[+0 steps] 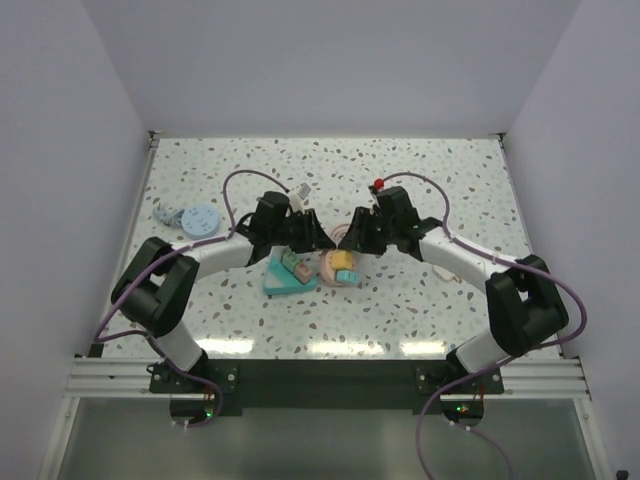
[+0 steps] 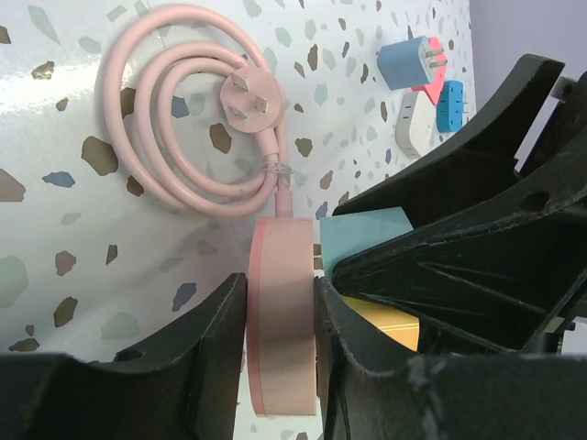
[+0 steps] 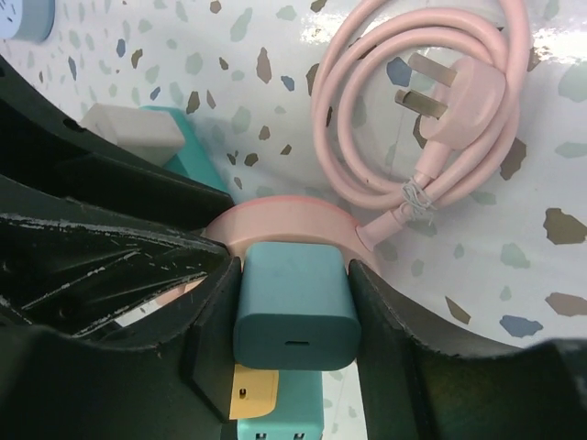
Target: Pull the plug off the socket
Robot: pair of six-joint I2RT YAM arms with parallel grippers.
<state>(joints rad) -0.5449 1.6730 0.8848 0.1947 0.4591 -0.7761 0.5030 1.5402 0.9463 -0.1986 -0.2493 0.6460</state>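
While the teal plug [image 3: 295, 307] sits seated in the pink socket [image 2: 282, 321] near the middle of the bench [image 1: 430, 300], the pull should, in my judgement, run straight along the pins, away from the socket face, without twisting. Right gripper [image 3: 295, 284] flanks the plug, jaws narrow and seemingly pressed against both flat sides. Left gripper [image 2: 280, 293] is clamped on the socket body, bracing it. Confirm a firm hold before drawing; slippage is the risk.

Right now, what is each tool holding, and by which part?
The left tool clamps the pink socket at its rim; the right tool grips the teal plug by its two sides.
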